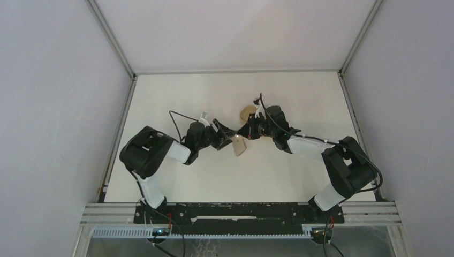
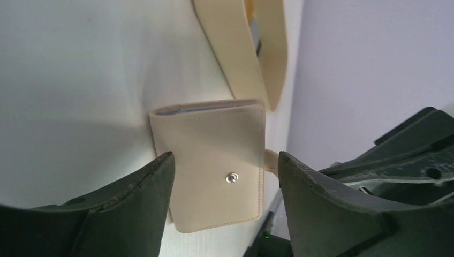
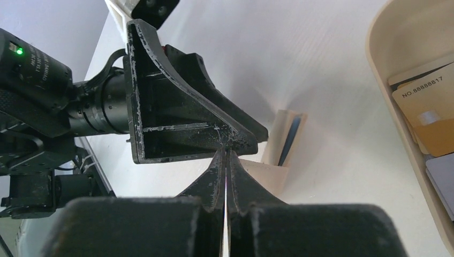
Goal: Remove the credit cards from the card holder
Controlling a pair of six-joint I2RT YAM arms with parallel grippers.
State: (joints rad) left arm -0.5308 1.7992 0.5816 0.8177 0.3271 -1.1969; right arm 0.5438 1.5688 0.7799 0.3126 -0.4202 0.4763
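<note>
- Mid-table (image 1: 176,96) between both arms: card holder (image 2: 209,166), close to oval tray (image 3: 383,107) on the side nearer the arm bases; partly open in right wrist view, one flap up, one lying flat; snap stud facing left wrist camera
- Blue-grey edges of credit cards (image 2: 198,108) showing at top of holder, so not emptied; gold card (image 3: 428,101) and a grey one lying in tray
- Wide-spread left gripper (image 2: 226,160), a finger on each side of holder, not clamping it; one finger tip against holder in right wrist view
- Tightly pinched right gripper (image 3: 226,155) at holder's edge; thin pale sliver between pads; cannot tell if card edge or just light
- Risks: holder unclamped, so pulling a card likely drags or tips the whole thing; raised flap may flop shut over the slot; grippers nearly tip to tip, so small misaim means collision; thin card may slip from pinch, or two come out together
</note>
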